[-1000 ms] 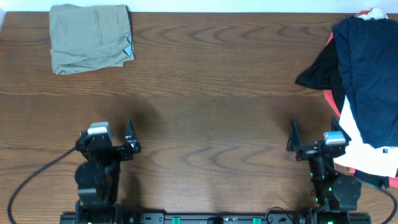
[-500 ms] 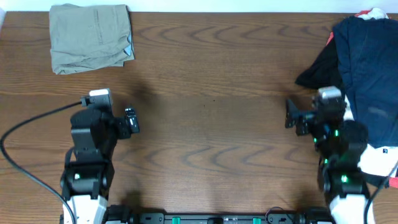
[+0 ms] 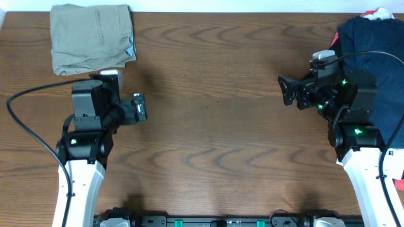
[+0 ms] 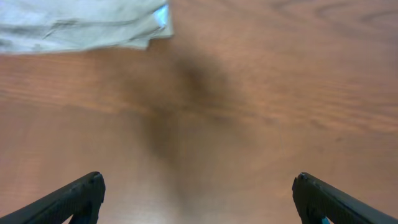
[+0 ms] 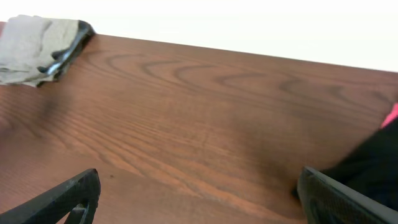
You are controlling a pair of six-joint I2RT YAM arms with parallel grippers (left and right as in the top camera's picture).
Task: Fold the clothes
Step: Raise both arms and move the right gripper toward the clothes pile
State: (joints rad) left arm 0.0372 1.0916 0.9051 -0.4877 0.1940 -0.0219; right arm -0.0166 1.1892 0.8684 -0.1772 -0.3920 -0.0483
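Observation:
A dark navy-blue garment (image 3: 375,53), the shorts, lies bunched on top of a heap at the table's right edge; its waistband and legs cannot be made out. My right gripper (image 3: 287,91) is open and empty, hovering left of the heap, apart from it. In the right wrist view its jaws (image 5: 199,180) are spread over bare wood, with dark cloth (image 5: 373,165) at the right edge. My left gripper (image 3: 139,107) is open and empty over the left side of the table; in its wrist view the jaws (image 4: 198,183) show only wood between them.
A folded tan khaki garment (image 3: 91,38) lies at the back left; it also shows in the left wrist view (image 4: 81,25) and the right wrist view (image 5: 31,50). Black, white and red clothes (image 3: 328,69) lie under the navy one. The wooden table (image 3: 214,126) fills the middle.
Both arms have lifted from their rest near the front edge and reached toward the far side. Both grippers stay open and empty.

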